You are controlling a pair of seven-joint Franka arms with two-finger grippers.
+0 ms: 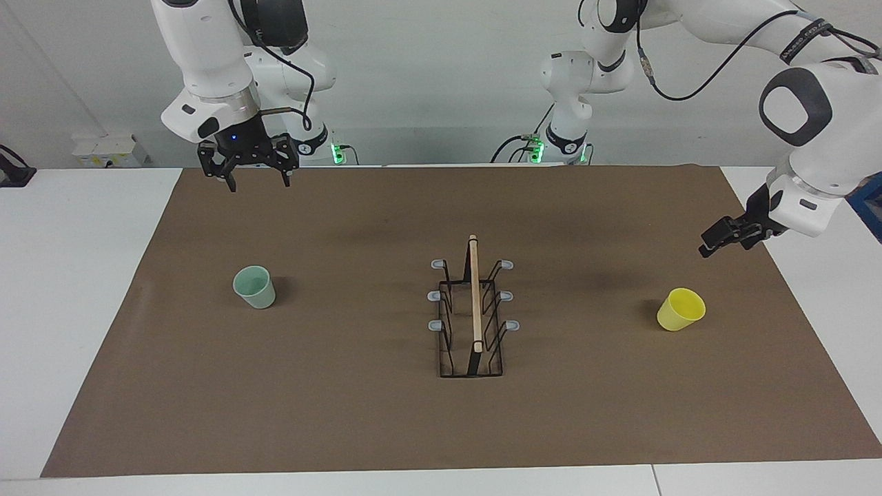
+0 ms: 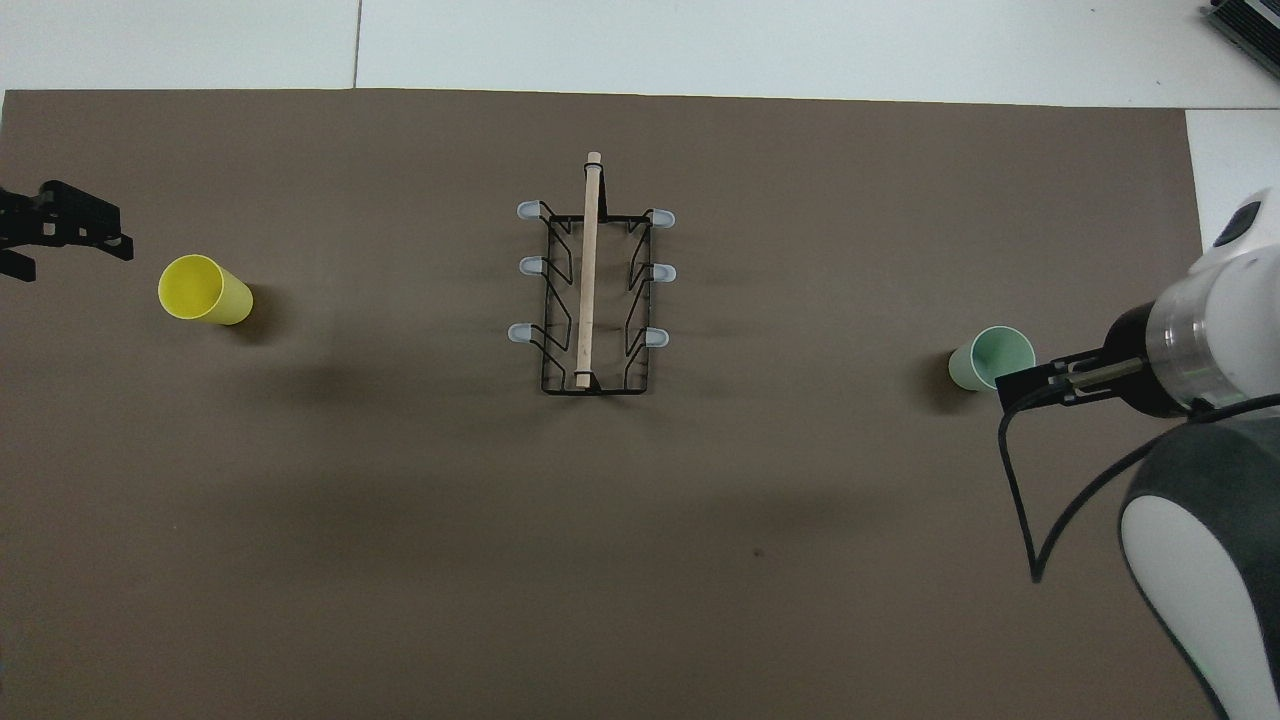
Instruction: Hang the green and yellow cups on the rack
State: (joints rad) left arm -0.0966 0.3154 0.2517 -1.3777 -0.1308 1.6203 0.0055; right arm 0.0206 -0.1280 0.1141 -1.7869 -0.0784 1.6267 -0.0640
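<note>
- Green cup point(image 1: 254, 287) stands upright w/ mouth up on the brown mat point(image 1: 386, 427), toward the right arm's end of the table.
- Yellow cup point(image 1: 681, 309) sits on the mat toward the left arm's end, upright, mouth facing up.
- Rack point(image 1: 471, 320) is in the middle of the mat, between the 2 cups, well apart from both. Wood rod point(image 1: 474, 293) runs along its top; 6 grey tips stick out, 3 per side.
- No cup is on the rack.
- Right gripper point(image 1: 252, 180) is up in the air over the mat edge near the robots. Jaws are wide apart, holding nothing.
- Left gripper point(image 1: 716, 245) hangs up in the air over the mat edge, near the yellow cup but not touching it. Jaws spread, nothing in them.
- In the overhead view the left gripper point(image 2: 60, 228) shows just beside the yellow cup point(image 2: 203, 290); the green cup point(image 2: 990, 357) peeks out by the right arm.
</note>
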